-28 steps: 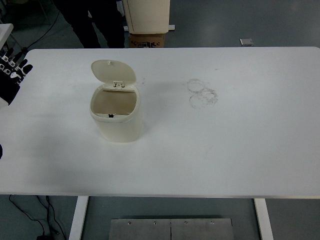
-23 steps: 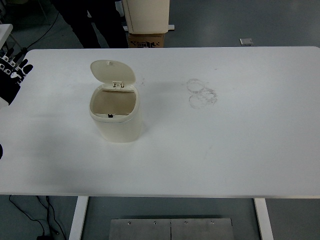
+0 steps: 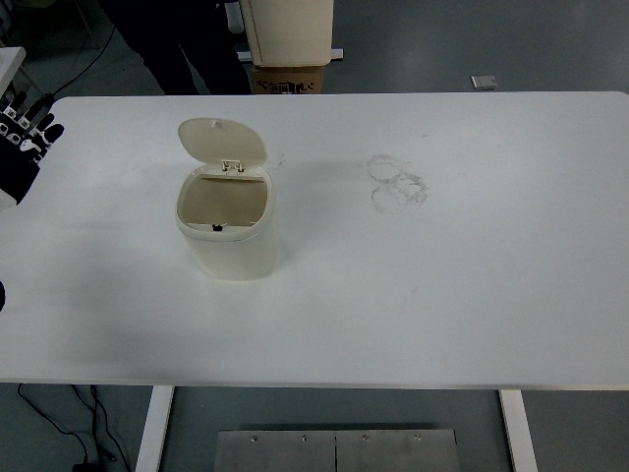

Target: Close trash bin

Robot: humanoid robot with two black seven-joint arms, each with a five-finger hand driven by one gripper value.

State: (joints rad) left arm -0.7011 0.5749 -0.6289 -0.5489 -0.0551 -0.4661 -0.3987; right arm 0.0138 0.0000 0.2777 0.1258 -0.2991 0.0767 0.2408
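Peeking in half cut off at the edge, left hand (image 3: 22, 138) spreads empty fingers; trash bin (image 3: 228, 228) stands open.

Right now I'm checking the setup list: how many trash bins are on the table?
1. The trash bin stands on the white table, left of centre, with its lid tipped up at the back. Nothing hides another.

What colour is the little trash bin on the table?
The trash bin is cream, a pale yellowish white, lid included. The head view shows it best.
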